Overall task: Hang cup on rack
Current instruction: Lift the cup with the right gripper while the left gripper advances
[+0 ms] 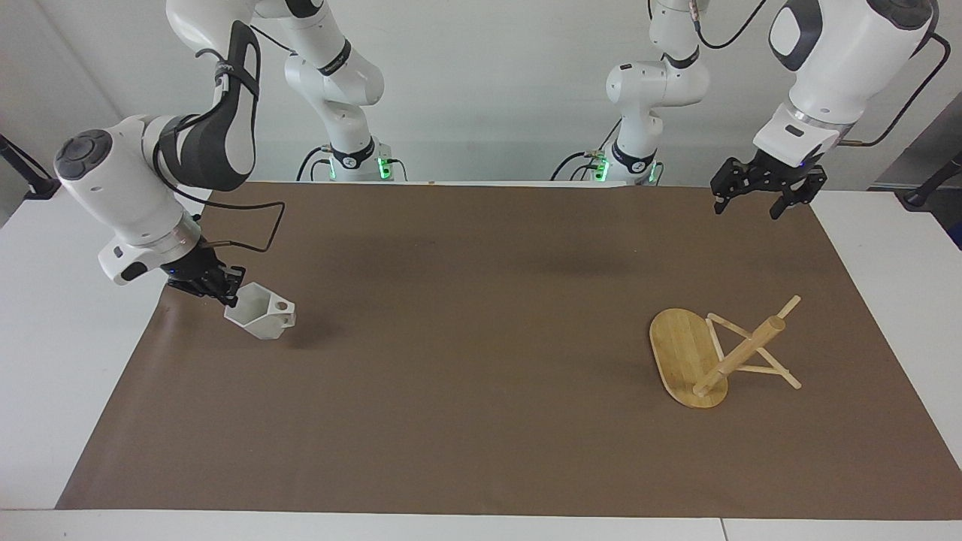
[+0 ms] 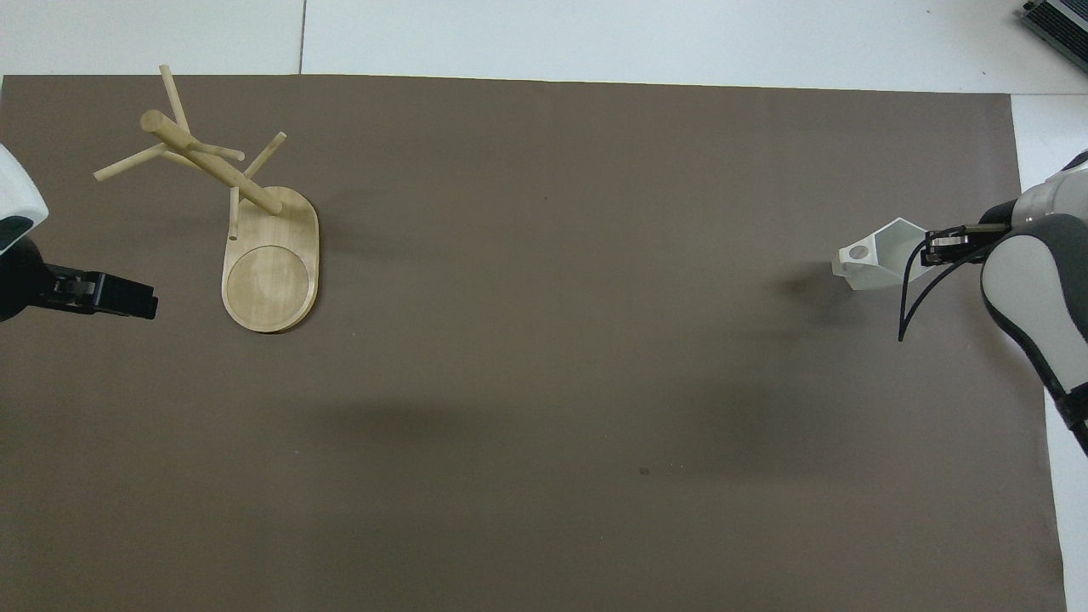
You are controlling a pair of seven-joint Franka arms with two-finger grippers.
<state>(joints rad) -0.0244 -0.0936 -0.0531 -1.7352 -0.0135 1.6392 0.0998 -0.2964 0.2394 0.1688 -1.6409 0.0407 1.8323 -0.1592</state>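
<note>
The white faceted cup (image 1: 263, 317) (image 2: 877, 257) hangs just above the brown mat at the right arm's end of the table, its shadow lying apart from it. My right gripper (image 1: 228, 298) (image 2: 925, 246) is shut on the cup's rim, on the side away from the handle. The bamboo rack (image 1: 740, 353) (image 2: 212, 166) stands on its oval base (image 1: 679, 349) (image 2: 293, 229) at the left arm's end, nothing on its pegs. My left gripper (image 1: 748, 210) (image 2: 143, 300) waits open in the air over the mat's edge at that end, apart from the rack.
The brown mat (image 1: 481, 315) (image 2: 544, 382) covers most of the white table (image 1: 45, 361). A black cable loops from the right wrist (image 1: 259, 225) above the mat beside the cup.
</note>
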